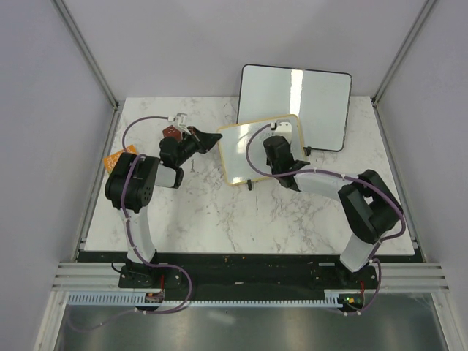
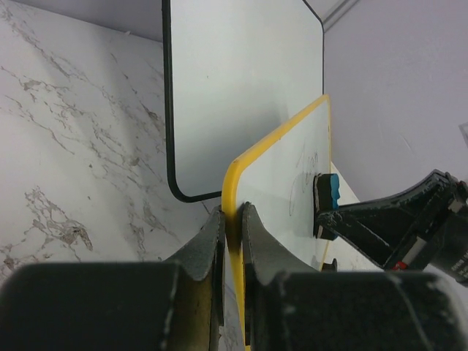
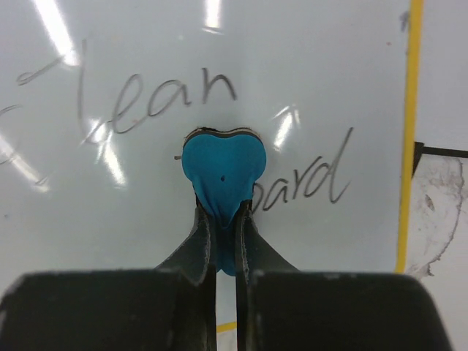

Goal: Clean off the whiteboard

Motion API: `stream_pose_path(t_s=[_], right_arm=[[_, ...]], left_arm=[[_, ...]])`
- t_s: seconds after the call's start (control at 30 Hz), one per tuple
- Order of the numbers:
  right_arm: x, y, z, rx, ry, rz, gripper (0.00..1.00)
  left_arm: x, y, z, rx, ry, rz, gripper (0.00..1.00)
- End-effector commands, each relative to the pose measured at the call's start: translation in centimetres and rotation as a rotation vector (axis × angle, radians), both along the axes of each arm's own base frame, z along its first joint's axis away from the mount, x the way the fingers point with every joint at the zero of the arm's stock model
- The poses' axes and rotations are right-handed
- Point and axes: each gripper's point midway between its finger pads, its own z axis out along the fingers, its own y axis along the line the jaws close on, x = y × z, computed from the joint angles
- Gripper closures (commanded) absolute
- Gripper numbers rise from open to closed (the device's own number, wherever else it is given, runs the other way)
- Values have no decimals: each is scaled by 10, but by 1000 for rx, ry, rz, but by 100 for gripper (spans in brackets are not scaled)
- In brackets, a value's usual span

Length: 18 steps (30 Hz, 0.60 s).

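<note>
Whiteboard (image 1: 238, 157) clamped by your left gripper (image 2: 232, 219), right gripper (image 3: 225, 219) pinching the eraser (image 3: 223, 164) on it: now sweep across the writing (image 3: 161, 102).

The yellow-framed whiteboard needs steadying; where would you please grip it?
Pinch the whiteboard's thin left frame edge from the left, as the left gripper does: it stands tilted, and that edge is clear of the writing and blue eraser.
</note>
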Motion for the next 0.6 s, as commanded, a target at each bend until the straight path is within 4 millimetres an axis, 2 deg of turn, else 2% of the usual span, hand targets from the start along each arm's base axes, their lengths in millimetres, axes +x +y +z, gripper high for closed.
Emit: stream_pose_path(t_s=[0.0,0.2,0.3,0.57], right_arm=[[-14,-75,-48,-74,148,-157,100],[-16,-110,-56,9,164,-237,100],[-15,-119,-56,46,161,-258,100],[-16,-122,-44,71,129,-256,100]], left_arm=[[-9,-5,9,29,-82,-45,98],[-9,-6,9,25,-81,-53,98],[-9,-7,8,26,-82,-55,98],[-10,-5,8,27,-80,-50,98]])
